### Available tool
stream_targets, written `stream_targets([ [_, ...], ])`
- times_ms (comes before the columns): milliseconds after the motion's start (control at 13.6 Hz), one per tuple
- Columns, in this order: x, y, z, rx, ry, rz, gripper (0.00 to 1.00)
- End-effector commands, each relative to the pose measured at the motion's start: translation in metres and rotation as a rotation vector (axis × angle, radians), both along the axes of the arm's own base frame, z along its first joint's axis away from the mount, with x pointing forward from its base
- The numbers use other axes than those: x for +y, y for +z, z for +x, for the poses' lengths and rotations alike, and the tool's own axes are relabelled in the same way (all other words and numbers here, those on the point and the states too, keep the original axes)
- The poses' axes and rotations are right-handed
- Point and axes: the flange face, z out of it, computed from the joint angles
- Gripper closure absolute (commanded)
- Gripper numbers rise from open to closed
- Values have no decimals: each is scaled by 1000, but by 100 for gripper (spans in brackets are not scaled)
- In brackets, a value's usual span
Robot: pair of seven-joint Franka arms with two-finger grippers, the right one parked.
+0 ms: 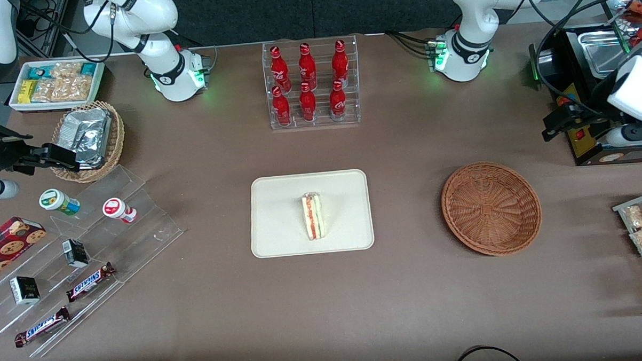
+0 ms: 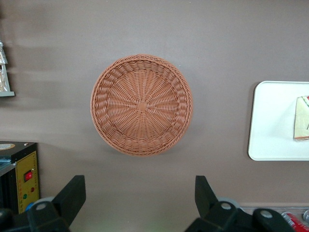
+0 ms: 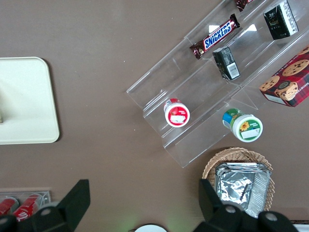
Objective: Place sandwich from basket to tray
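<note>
The brown bench (image 1: 411, 316) carries the tray (image 1: 280, 224), the basket (image 1: 491, 208) beside it, and a bottle rack (image 1: 312, 84); the hand (image 2: 140, 195) hangs above.

The tabletop (image 1: 405, 145) is a plain matte brown. On it the tray (image 1: 279, 203) is cream-beige, and the sandwich (image 1: 313, 216) shows pale white bread with red and green stripes along its cut edge. The basket (image 1: 491, 207) is reddish-brown wicker, woven in rays from a small square centre with braided rings toward the rim. The end effector (image 2: 140, 203) hangs above the tabletop near the basket, its black fingers (image 2: 72, 193) spread wide.
</note>
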Motion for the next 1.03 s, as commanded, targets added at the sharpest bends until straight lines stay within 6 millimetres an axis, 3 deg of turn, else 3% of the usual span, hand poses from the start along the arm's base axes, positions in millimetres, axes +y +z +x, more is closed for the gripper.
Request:
stream_targets([
  [0, -9, 3, 0, 10, -12, -12, 0],
  [809, -14, 5, 1, 2, -31, 26, 0],
  [956, -23, 12, 1, -14, -50, 53, 0],
])
